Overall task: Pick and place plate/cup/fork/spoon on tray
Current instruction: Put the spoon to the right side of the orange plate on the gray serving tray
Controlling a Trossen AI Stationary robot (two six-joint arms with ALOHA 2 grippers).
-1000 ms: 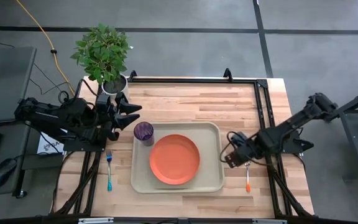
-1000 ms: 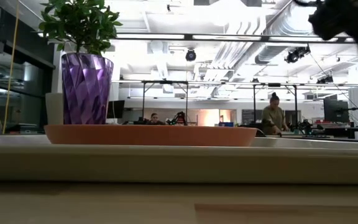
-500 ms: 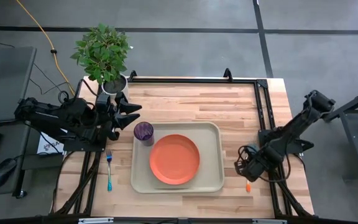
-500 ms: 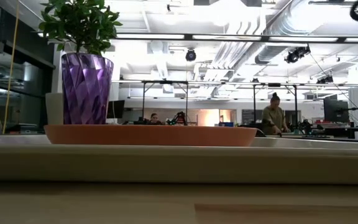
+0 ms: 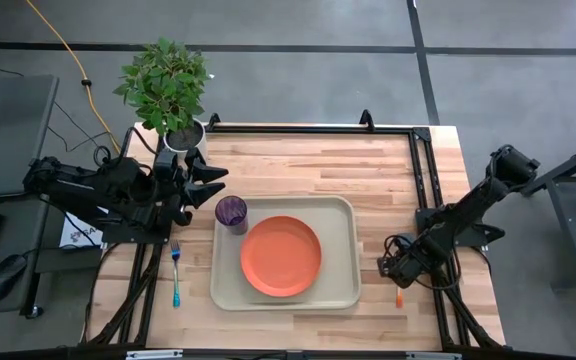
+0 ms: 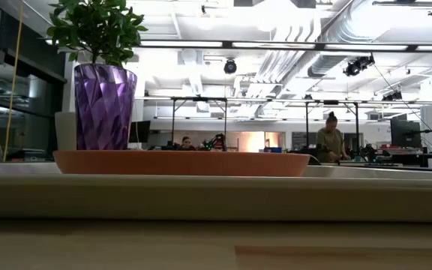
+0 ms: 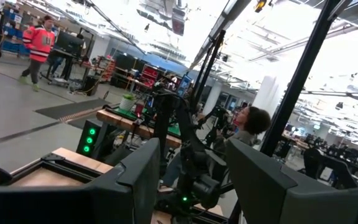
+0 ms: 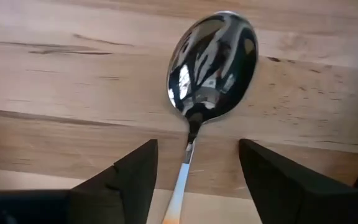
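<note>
The orange plate (image 5: 281,256) lies flat in the beige tray (image 5: 343,290). The purple cup (image 5: 231,212) stands upright in the tray's far left corner. Left of the tray, the blue-handled fork (image 5: 175,275) lies on the wood. The spoon (image 8: 213,62) lies on the table right of the tray, bowl toward the far edge, its orange handle (image 5: 399,298) toward the near edge. My right gripper (image 8: 194,155) is open just above it, one finger on either side of its thin neck, touching nothing. My left gripper (image 5: 213,185) waits open at the table's far left.
A potted plant (image 5: 166,85) in a white pot stands at the table's far left corner, next to my left gripper. Black frame rails (image 5: 420,170) run along the table's sides. Bare wood lies beyond the tray's far rim. People stand in the room behind.
My right gripper has moved from beside the tray's right rim toward the table's near edge and a little to the right, ending over the spoon. The spoon, plate, cup and fork have stayed in place.
</note>
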